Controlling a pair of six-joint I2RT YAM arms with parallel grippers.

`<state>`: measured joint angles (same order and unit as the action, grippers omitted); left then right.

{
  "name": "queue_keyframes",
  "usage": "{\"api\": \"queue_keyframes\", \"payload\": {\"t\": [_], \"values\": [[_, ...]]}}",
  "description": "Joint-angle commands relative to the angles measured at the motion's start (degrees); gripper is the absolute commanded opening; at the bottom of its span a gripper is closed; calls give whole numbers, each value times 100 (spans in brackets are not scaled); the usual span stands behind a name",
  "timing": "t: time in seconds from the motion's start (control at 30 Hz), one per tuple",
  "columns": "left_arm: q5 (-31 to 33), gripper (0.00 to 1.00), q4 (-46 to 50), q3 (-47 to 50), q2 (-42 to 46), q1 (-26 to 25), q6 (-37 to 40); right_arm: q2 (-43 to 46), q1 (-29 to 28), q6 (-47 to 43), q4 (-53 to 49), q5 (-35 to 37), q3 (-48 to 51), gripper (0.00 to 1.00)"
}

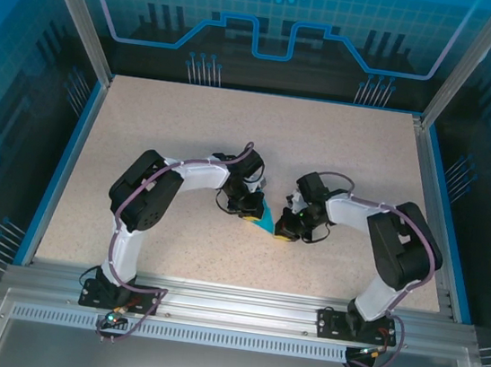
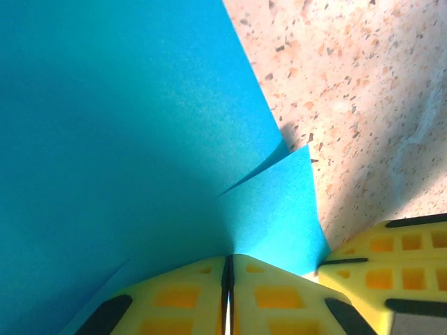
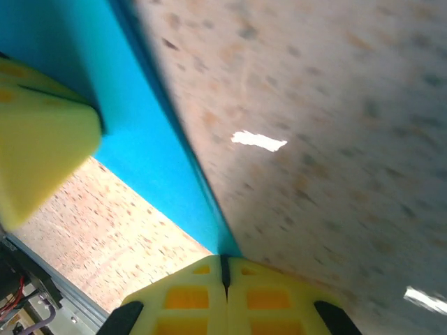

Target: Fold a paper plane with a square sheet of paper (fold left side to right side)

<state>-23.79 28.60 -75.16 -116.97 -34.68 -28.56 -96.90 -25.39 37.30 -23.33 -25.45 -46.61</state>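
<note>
Arms are hiding most of the folded cyan-blue paper sheet (image 1: 266,216) mid-frame; the left gripper (image 2: 228,269) and right gripper (image 3: 225,269) are each pinching it over the speckled beige tabletop (image 1: 235,128).

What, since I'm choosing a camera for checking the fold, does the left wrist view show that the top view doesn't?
Left wrist: the paper in overlapping layers, a flap running to the slightly open left end effector. Top: the left arm, right arm and whole table. Both: the paper held by the left end effector, the right end effector beside it.
</note>
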Motion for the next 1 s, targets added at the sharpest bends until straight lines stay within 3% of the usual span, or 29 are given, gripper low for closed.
{"api": "queue_keyframes", "payload": {"t": [0.0,0.23,0.43,0.67,0.97], "values": [[604,12,285,70,-265,29,21,107,303,-143,-639,347,384,0],[560,12,317,3,-239,27,11,484,207,-364,-651,-38,-151,0],[552,12,322,-1,-207,30,6,79,-177,-129,-269,-250,-604,0],[549,12,335,-7,-148,31,17,-599,-336,-77,-253,89,-875,0],[560,13,375,-17,12,31,93,-680,-143,-292,-738,449,-641,0]]}}
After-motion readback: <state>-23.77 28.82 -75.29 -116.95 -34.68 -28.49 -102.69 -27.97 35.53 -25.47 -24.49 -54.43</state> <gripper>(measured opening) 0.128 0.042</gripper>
